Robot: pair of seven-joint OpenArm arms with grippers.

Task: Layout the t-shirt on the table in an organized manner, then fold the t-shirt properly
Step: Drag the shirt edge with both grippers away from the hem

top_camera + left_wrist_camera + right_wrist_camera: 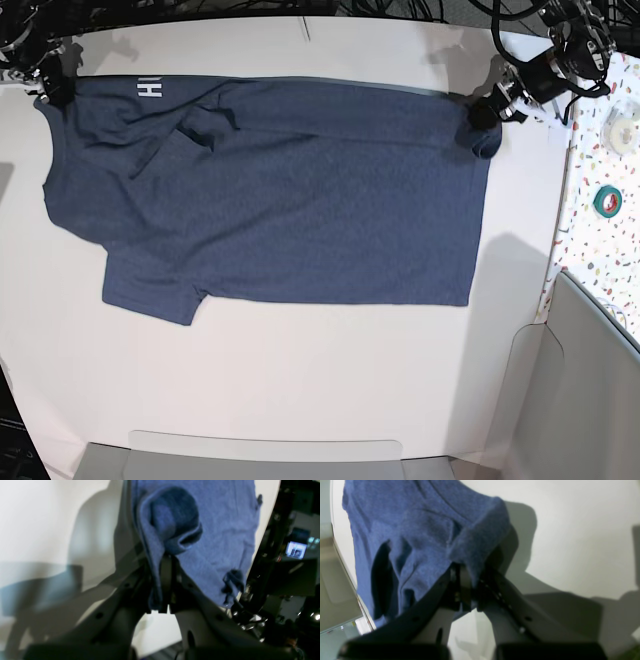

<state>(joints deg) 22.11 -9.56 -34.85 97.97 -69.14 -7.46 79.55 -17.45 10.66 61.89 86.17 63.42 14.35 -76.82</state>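
The dark navy t-shirt lies spread across the white table, its hem toward the right and a sleeve at the lower left. White lettering shows on a folded-over strip along its far edge. My left gripper is at the far right corner of the shirt. In the left wrist view this gripper is shut on a bunched fold of the blue cloth. My right gripper is at the far left corner. The right wrist view shows it shut on a rolled edge of the t-shirt.
A speckled terrazzo surface runs along the right, carrying a green tape roll and a white roll. Grey panels stand at the lower right and along the near edge. Cables crowd the far edge.
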